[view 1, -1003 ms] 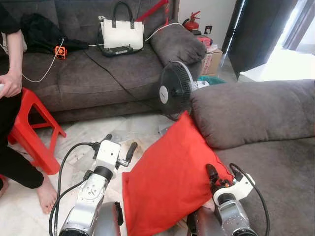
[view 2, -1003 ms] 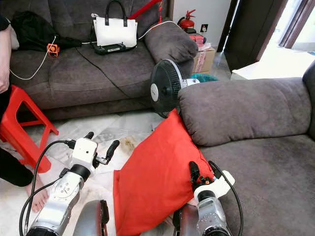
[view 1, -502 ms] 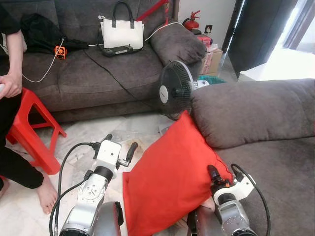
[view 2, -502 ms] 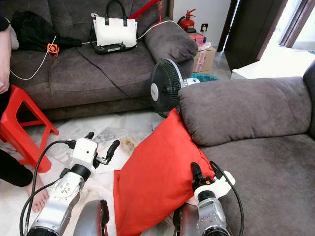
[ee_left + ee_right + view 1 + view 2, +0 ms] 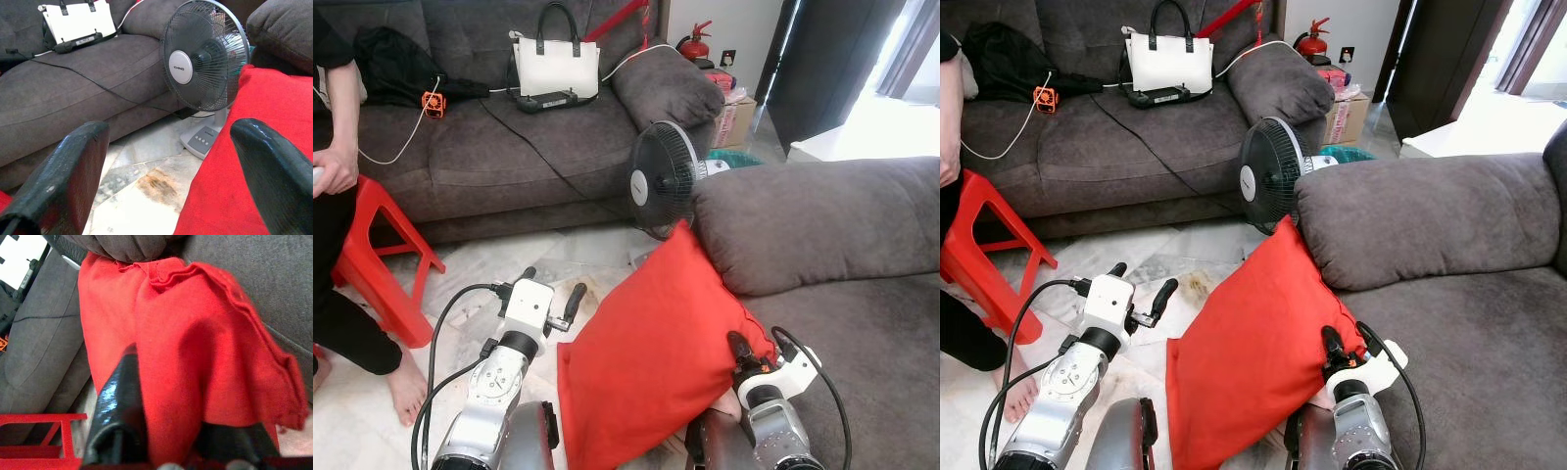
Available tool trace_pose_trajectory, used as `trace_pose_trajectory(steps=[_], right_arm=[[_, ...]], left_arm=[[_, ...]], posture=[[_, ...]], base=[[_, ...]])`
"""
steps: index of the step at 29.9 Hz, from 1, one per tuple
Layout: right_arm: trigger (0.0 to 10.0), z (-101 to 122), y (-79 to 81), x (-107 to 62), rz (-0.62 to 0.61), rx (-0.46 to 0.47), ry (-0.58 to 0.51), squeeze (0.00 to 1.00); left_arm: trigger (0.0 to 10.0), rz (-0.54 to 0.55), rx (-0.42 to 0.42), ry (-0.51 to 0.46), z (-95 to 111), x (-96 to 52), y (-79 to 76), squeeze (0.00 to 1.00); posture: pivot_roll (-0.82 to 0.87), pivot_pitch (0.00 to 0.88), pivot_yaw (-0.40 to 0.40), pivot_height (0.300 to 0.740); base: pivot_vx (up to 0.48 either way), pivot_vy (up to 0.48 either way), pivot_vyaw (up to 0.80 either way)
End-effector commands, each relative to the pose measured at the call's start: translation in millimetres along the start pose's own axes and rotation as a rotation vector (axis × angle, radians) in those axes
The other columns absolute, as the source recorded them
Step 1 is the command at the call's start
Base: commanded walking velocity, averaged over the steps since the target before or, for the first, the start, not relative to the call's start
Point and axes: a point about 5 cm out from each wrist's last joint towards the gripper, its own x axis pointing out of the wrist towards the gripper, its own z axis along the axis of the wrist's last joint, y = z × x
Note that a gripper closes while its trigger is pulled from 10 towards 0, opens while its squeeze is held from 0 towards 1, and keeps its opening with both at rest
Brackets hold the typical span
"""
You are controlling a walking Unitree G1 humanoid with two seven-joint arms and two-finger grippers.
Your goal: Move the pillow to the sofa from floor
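The red pillow (image 5: 656,352) stands on edge on the pale floor, its top corner leaning against the front of the grey sofa (image 5: 822,220) on my right. My right gripper (image 5: 740,349) sits at the pillow's lower right corner. In the right wrist view its black fingers (image 5: 117,416) are shut with red pillow fabric (image 5: 186,357) pinched between them. My left gripper (image 5: 553,284) is open, just left of the pillow and not touching it. In the left wrist view the red pillow (image 5: 254,98) lies past one finger.
A black standing fan (image 5: 663,179) stands right behind the pillow, its cable running over the back sofa (image 5: 489,147). A white handbag (image 5: 556,64) sits on that sofa. A person (image 5: 333,147) sits on a red stool (image 5: 372,255) at the left, bare foot on the floor.
My right gripper has closed at the pillow's corner. The left arm and the pillow hold still.
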Motion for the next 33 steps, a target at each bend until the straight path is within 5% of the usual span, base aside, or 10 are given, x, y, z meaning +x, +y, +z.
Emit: trace_pose_trajectory(steps=[1,21,24,25,33], right_arm=[[0.0,-1.2,0.6,-0.7,0.012,-0.028,0.006,0.00],[0.0,-5.4,-4.8,-4.0,-0.008,-0.132,0.063,0.00],[0.0,-2.4,-6.1,-5.4,0.010,-0.211,0.063,0.00],[10.0,-1.3,-8.0,-6.5,0.005,-0.227,0.060,0.00],[10.0,9.3,-30.6,-22.4,-0.023,-0.367,0.051,0.00]], left_arm=[[10.0,-0.003,0.020,-0.006,0.8,1.0,0.4,0.00],[10.0,0.025,0.029,0.001,-0.5,-1.4,8.2,0.00],[10.0,0.027,0.028,0.001,-0.9,-2.3,8.2,0.00],[10.0,0.027,0.028,0.002,-1.0,-2.5,8.3,0.00],[10.0,0.034,0.030,0.001,-1.8,-5.5,8.7,0.00]], posture=[[0.13,0.000,-0.057,0.538],[0.13,0.000,-0.061,0.538],[0.14,0.000,-0.063,0.538],[0.13,0.000,-0.063,0.538],[0.13,0.000,-0.063,0.538]], base=[[0.000,0.000,0.00],[0.000,0.000,0.00],[0.000,0.000,0.00],[0.000,0.000,0.00],[0.000,0.000,0.00]])
